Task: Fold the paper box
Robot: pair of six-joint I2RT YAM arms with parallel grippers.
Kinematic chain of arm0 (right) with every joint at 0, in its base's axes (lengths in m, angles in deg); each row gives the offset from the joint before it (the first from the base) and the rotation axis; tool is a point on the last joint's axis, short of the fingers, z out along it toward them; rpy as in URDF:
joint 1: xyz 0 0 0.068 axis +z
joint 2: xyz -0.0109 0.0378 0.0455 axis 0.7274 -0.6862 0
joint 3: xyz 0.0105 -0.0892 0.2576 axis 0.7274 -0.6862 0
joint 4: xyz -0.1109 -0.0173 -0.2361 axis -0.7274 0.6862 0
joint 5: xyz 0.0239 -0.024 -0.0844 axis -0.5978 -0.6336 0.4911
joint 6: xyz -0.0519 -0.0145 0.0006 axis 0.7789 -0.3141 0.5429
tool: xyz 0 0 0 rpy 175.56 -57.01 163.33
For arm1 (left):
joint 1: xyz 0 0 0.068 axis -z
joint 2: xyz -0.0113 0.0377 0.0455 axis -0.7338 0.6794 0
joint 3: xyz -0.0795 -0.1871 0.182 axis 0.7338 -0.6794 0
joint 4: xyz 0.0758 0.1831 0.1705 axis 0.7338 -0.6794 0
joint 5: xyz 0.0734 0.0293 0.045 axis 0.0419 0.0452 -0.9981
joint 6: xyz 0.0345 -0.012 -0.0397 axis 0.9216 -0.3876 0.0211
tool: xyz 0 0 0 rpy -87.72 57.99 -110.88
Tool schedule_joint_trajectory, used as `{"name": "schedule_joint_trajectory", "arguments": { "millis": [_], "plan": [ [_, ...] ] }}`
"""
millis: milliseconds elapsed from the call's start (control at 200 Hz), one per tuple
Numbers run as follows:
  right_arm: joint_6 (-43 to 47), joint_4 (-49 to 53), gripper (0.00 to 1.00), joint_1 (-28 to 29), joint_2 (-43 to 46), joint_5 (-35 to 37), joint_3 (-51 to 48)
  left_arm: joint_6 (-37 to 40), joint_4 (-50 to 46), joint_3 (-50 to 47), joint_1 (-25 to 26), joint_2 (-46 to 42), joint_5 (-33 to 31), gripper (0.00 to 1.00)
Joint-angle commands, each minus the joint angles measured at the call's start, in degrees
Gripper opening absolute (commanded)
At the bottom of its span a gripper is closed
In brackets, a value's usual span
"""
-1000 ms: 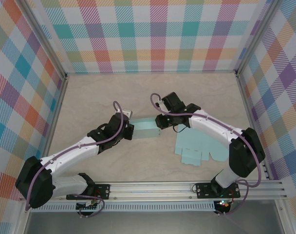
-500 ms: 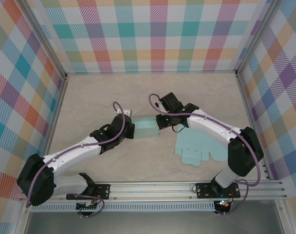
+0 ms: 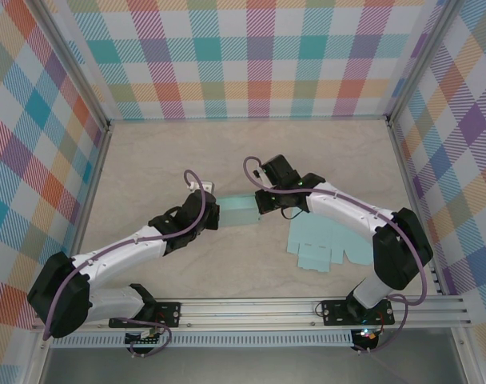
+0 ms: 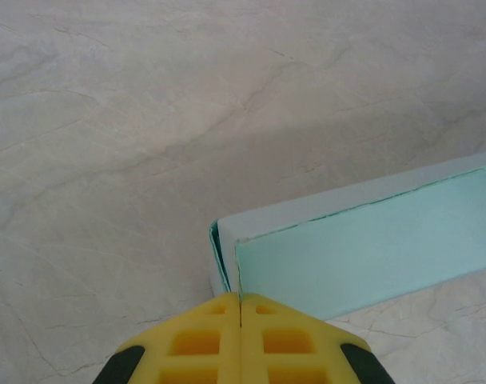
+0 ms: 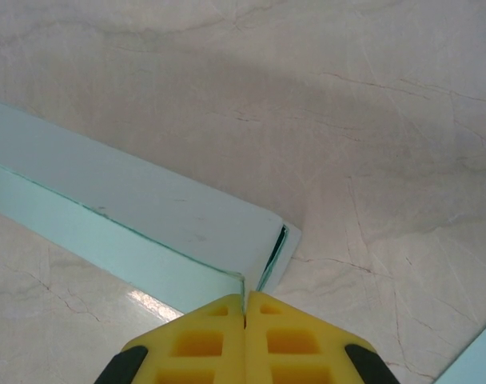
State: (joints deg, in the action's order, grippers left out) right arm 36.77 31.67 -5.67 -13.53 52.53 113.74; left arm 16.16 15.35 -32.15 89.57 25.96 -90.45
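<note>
2 ends of the box (image 3: 237, 212) are pinched: our left gripper (image 4: 241, 300) nips 1 wall, our right gripper (image 5: 244, 298) the other.

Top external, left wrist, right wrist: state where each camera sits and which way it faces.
Top external: above and behind the arm bases, looking down at the table; both arms, left claw and right claw at the paper box.
Left wrist: on the left arm, looking down past the left claw, shut on one box end.
Right wrist: same, right claw, opposite end.
Shared: the box.
</note>
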Motion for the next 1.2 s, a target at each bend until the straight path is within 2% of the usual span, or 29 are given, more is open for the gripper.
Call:
{"name": "schedule_joint_trajectory", "arguments": {
  "millis": [0, 235, 445, 650, 814, 874, 999, 1094, 1194],
  "plan": [
    [-0.4, 0.6, 0.01, 0.9, 0.3, -0.7, -2.0, -1.2, 0.9, -2.4, 1.0, -0.2, 1.3, 0.00],
    [-0.1, -3.8, 0.00, 0.9, 0.7, 0.0, -5.8, -1.5, 6.8, -7.1, 1.0, -0.7, 2.6, 0.00],
    [-1.2, -5.7, 0.00, 0.9, 1.4, 1.0, -7.7, -2.6, 8.0, -7.4, 1.1, -1.5, 2.7, 0.00],
    [-1.0, -5.7, 0.00, 0.9, 1.7, 1.1, -7.3, -3.4, 7.6, -5.9, 1.3, -6.0, 3.7, 0.31],
    [-0.7, -5.5, 0.00, 1.0, 1.7, 0.9, -7.0, -5.1, 4.7, -4.3, 1.4, -9.8, 3.4, 0.46],
    [-0.6, -5.4, 0.00, 1.0, 1.8, 0.8, -6.9, -6.5, 3.0, -3.4, 1.4, -10.7, 2.2, 0.53],
    [-0.5, -5.2, 0.00, 1.1, 1.9, 0.7, -6.8, -10.9, -1.1, -0.7, 1.4, -10.8, -3.5, 0.76],
    [-0.5, -5.2, 0.00, 1.2, 1.8, 0.5, -6.6, -13.4, -2.5, 1.6, 1.2, -9.0, -7.0, 0.84],
    [-0.5, -5.1, 0.00, 1.3, 1.6, 0.5, -6.5, -14.4, -3.1, 4.5, 0.9, -5.1, -8.3, 0.87]
  ]
}}
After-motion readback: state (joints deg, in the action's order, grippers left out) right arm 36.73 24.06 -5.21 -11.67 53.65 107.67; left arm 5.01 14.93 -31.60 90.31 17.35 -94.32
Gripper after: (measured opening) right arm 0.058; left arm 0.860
